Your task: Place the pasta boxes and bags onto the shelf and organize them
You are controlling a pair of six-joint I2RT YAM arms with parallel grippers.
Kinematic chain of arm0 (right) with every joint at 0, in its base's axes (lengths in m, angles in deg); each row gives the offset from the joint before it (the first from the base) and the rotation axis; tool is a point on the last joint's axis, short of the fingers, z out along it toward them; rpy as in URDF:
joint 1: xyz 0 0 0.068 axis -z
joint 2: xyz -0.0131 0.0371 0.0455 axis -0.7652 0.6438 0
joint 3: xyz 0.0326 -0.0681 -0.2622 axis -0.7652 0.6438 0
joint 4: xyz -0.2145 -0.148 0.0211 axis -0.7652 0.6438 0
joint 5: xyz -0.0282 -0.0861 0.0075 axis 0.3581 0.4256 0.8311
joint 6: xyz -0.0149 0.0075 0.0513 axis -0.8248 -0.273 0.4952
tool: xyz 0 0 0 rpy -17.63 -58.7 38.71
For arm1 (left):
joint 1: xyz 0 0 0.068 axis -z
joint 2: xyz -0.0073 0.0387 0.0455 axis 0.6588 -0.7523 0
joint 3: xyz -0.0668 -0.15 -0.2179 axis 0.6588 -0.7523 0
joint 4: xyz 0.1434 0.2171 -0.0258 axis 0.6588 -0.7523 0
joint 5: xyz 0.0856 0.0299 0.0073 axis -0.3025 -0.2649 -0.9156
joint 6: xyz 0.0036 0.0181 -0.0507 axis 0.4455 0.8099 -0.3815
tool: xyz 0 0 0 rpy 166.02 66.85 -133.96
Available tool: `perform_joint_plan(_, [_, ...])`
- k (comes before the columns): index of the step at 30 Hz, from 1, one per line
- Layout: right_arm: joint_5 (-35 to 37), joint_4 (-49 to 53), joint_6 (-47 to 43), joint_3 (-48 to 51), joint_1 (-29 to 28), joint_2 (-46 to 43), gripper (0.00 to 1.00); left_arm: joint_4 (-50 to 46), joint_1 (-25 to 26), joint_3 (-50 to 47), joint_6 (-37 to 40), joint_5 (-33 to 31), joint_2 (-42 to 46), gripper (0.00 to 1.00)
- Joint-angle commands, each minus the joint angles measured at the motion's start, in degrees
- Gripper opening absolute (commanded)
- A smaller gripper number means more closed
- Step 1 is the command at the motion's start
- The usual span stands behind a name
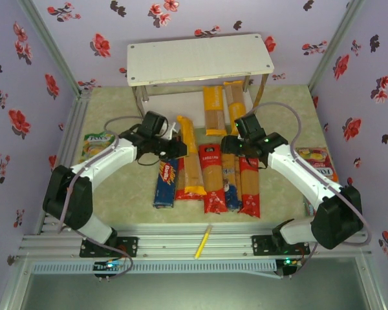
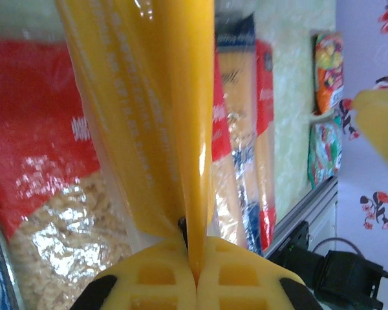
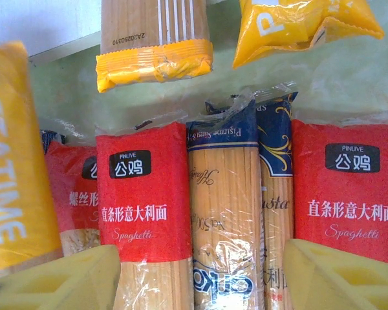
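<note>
Your left tool (image 2: pixel 195 258) is clamped only on the thin seam film of the yellow-orange bag (image 2: pixel 149 116), right tool (image 3: pixel 200 274) apart: a quick lift could slip or tear it.

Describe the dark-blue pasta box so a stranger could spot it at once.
Find the white shelf at the back; a row of long pasta packs lies before it. The box ends the row on the left: dark blue, red-yellow logo, beside see-through bags.
</note>
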Motion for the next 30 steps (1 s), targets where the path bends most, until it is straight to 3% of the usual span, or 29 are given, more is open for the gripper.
perform_joint_plan(1, [0.1, -0.2, 0.7, -0.4, -0.6, 1.5, 0.68, 2.8, -2.5, 7.4, 4.7, 2.9, -1.2, 0.0])
perform_joint_plan(14, [-0.1, 0.6, 0.0, -2.9, -1.6, 4.0, 0.68, 4.3, -6.9, 29.6, 10.6, 6.4, -22.6, 0.0])
perform_joint_plan(30, [-0.6, 1.4, -0.1, -4.5, -1.8, 6.6, 0.68, -0.4, -11.2, 44.4, 15.7, 5.8, -33.4, 0.0])
